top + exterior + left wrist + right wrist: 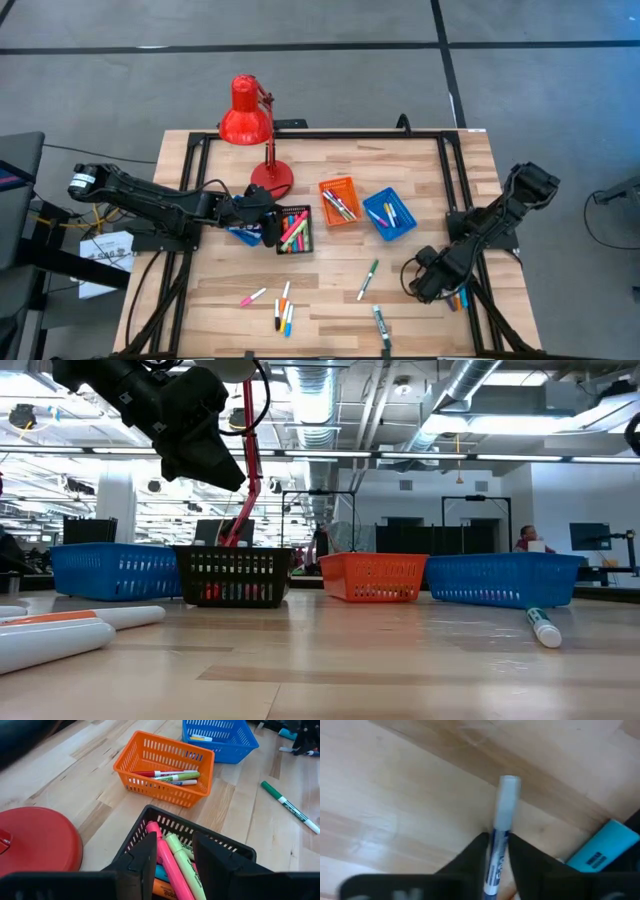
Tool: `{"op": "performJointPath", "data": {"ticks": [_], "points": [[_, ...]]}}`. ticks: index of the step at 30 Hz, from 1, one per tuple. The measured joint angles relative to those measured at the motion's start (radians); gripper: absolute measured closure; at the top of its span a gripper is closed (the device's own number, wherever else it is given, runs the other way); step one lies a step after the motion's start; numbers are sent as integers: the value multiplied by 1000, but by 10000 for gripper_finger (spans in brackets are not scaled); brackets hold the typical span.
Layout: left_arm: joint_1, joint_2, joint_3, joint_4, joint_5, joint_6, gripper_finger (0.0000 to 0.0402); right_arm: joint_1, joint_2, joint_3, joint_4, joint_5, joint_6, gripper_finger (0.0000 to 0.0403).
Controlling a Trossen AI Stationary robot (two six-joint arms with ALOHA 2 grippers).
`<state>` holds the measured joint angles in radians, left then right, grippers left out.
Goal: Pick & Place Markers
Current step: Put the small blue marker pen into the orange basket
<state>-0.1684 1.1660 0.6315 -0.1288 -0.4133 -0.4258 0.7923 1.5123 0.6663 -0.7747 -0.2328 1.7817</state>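
Right gripper [496, 851] is pinching a blue-and-white marker [501, 820] low at the table's right edge, ready to lift it toward a tray, while the left gripper [174, 857] is hanging spread and empty over the black tray [185, 827] of highlighters.

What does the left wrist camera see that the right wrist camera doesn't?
Only the left wrist view: the black tray of markers under the open left gripper, the orange tray, blue tray and lamp base. Both: the right gripper closed around a blue-and-white marker, beside a light blue marker, and the wooden table.
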Motion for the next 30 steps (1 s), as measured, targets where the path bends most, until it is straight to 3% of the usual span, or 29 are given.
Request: {"op": "performJointPath", "data": {"ticks": [5, 10, 16, 21, 25, 30], "points": [[0, 0, 0, 4, 0, 3, 280, -62, 9, 52, 21, 29, -18, 388], [0, 0, 0, 12, 0, 3, 280, -156, 8, 206, 19, 175, -186, 361], [0, 0, 0, 21, 0, 3, 280, -295, 4, 398, 26, 490, -464, 366], [0, 0, 0, 26, 0, 3, 280, -482, 4, 434, 136, 753, -725, 393], [0, 0, 0, 32, 0, 3, 280, -668, 35, 436, 275, 728, -916, 373], [0, 0, 0, 33, 0, 3, 280, -832, 119, 436, 382, 548, -1028, 357]]}}
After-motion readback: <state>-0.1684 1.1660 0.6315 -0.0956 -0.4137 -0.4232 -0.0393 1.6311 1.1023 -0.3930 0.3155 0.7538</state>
